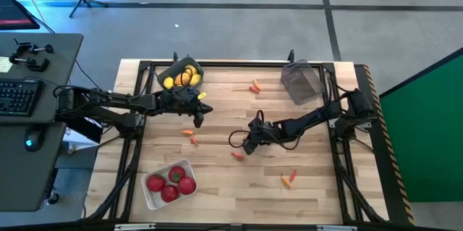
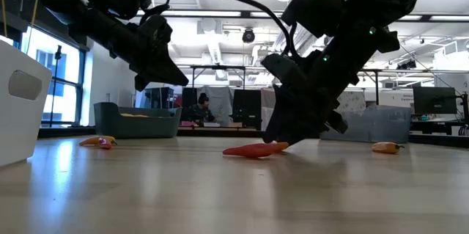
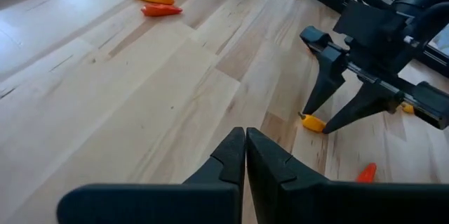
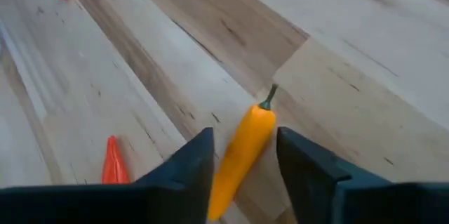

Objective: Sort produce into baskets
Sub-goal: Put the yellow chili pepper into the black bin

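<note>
My right gripper (image 1: 248, 146) is low over the table's middle and open. Its fingers stand on either side of a yellow-orange pepper (image 4: 242, 150) that lies flat on the wood, also seen in the left wrist view as the pepper (image 3: 312, 122). I cannot tell whether a finger touches it. A red pepper (image 1: 237, 155) lies just beside it. My left gripper (image 1: 200, 113) hovers near the dark basket of yellow fruits (image 1: 181, 75), shut with nothing between its fingers (image 3: 235, 155). A white basket (image 1: 147, 195) at the near left holds red fruits (image 1: 172, 182).
A translucent grey basket (image 1: 300, 82) stands at the far right, with two peppers (image 1: 255, 86) near it. More peppers lie at the left of middle (image 1: 189, 135) and at the near right (image 1: 288, 179). Bare wood runs between the arms and along the near edge.
</note>
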Controlling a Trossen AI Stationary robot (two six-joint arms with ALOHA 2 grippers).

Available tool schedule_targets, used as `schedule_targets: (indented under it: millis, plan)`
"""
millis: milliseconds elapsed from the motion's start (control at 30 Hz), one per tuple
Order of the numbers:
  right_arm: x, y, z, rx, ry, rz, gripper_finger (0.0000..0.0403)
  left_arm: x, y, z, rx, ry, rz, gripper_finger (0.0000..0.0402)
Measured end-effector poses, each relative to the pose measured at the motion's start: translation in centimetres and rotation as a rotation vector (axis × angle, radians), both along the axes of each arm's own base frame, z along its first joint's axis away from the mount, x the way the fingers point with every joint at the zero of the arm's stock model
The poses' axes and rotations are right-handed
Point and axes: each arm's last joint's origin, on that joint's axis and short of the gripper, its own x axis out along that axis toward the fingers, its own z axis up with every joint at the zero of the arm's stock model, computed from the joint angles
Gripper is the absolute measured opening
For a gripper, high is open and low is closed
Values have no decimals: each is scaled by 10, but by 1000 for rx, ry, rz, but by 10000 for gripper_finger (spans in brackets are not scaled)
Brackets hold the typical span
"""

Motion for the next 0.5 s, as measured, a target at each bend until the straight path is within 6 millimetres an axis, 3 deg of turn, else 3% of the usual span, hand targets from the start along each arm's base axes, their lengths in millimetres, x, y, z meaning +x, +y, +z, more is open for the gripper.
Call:
schedule_targets:
  millis: [233, 333, 500]
  plan:
    - [1, -12, 0, -15, 1, -24, 11, 0, 0, 0, 0, 1, 3, 0]
    - [3, -20, 9, -24, -18, -25, 20, 0, 0, 0, 1, 2, 6, 0]
    - [-2, -48, 48, -68, -19, -39, 9, 0, 0, 0, 0, 2, 6, 0]
